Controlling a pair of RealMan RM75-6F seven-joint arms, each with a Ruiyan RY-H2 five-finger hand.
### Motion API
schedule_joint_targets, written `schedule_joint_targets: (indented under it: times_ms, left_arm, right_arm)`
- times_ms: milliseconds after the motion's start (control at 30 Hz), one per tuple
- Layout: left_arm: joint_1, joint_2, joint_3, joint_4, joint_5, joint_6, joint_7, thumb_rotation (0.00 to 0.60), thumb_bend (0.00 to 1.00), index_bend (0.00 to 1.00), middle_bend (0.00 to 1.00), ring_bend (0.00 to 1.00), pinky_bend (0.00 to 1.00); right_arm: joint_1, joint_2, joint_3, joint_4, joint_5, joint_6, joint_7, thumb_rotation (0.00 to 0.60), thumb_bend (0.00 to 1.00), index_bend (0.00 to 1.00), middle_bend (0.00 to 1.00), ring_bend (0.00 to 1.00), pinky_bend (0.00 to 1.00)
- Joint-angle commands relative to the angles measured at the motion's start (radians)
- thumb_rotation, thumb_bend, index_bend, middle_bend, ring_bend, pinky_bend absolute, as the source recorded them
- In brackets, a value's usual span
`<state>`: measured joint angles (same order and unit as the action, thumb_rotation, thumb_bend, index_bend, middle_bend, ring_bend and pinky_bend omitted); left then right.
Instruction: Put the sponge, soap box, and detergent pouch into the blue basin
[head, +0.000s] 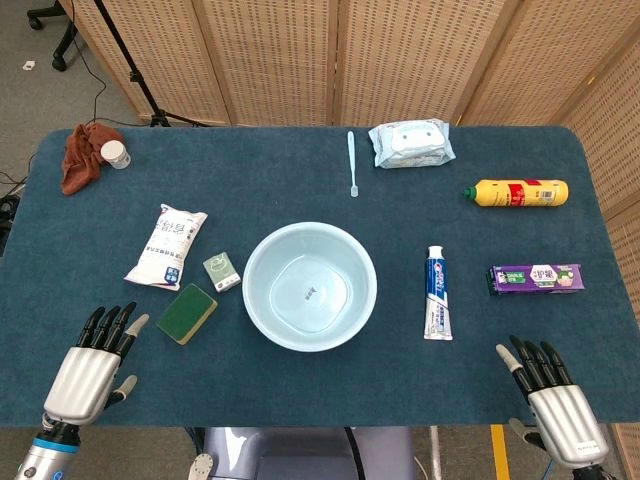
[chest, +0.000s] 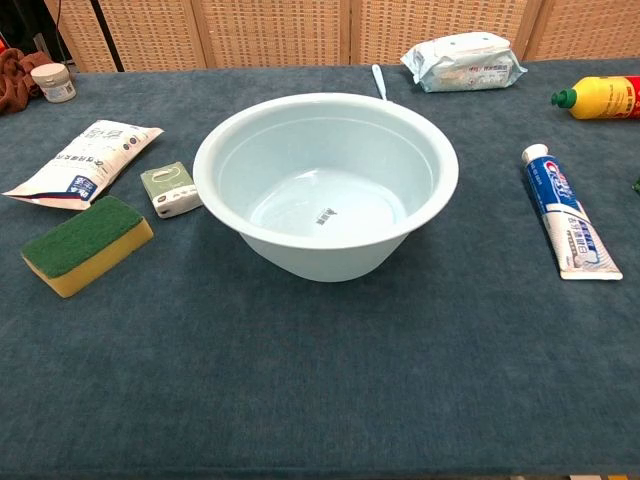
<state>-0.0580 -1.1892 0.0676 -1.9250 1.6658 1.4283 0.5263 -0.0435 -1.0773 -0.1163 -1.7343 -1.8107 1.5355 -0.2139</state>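
Note:
The pale blue basin (head: 310, 286) (chest: 326, 180) stands empty mid-table. Left of it lie the green-and-yellow sponge (head: 186, 313) (chest: 87, 243), the small green soap box (head: 222, 270) (chest: 170, 189) and the white detergent pouch (head: 166, 246) (chest: 85, 163). My left hand (head: 95, 365) hovers at the near left edge, fingers apart and empty, just short of the sponge. Over the near right edge, far from all three items, is my right hand (head: 550, 395), also empty with fingers spread. Neither hand shows in the chest view.
A toothpaste tube (head: 437, 293) (chest: 568, 209) lies right of the basin, a purple box (head: 535, 278) beyond it. At the back are a yellow bottle (head: 520, 192), a wipes pack (head: 411, 143), a toothbrush (head: 352, 162), a brown cloth (head: 82, 157) and a small white jar (head: 116, 154).

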Motion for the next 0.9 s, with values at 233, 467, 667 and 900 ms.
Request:
schedule_joint_targets:
  times_ms: [233, 467, 667, 900]
  left_arm:
    - [0.003, 0.004, 0.002, -0.001, 0.01, 0.012, -0.008, 0.6, 0.22, 0.04, 0.0, 0.0, 0.0]
    - [0.004, 0.006, 0.005, 0.0, 0.018, 0.014, -0.012, 0.6, 0.22, 0.04, 0.0, 0.0, 0.0]
    - [-0.003, 0.004, -0.004, 0.006, -0.007, 0.002, -0.017, 0.6, 0.22, 0.03, 0.0, 0.0, 0.0]
    - [0.004, 0.0, -0.003, 0.004, 0.012, 0.024, -0.021, 0.6, 0.22, 0.0, 0.0, 0.0, 0.0]
  right_arm:
    - [-0.002, 0.002, -0.004, -0.001, -0.008, 0.006, 0.002, 0.6, 0.1, 0.06, 0.0, 0.0, 0.0]
    - [-0.006, 0.006, -0.006, 0.0, -0.01, 0.015, 0.008, 0.6, 0.1, 0.06, 0.0, 0.0, 0.0]
    - [-0.004, 0.001, -0.004, 0.0, -0.006, 0.006, -0.004, 0.6, 0.1, 0.06, 0.0, 0.0, 0.0]
    - [-0.008, 0.001, -0.004, 0.005, -0.017, 0.023, 0.004, 0.6, 0.1, 0.06, 0.0, 0.0, 0.0]
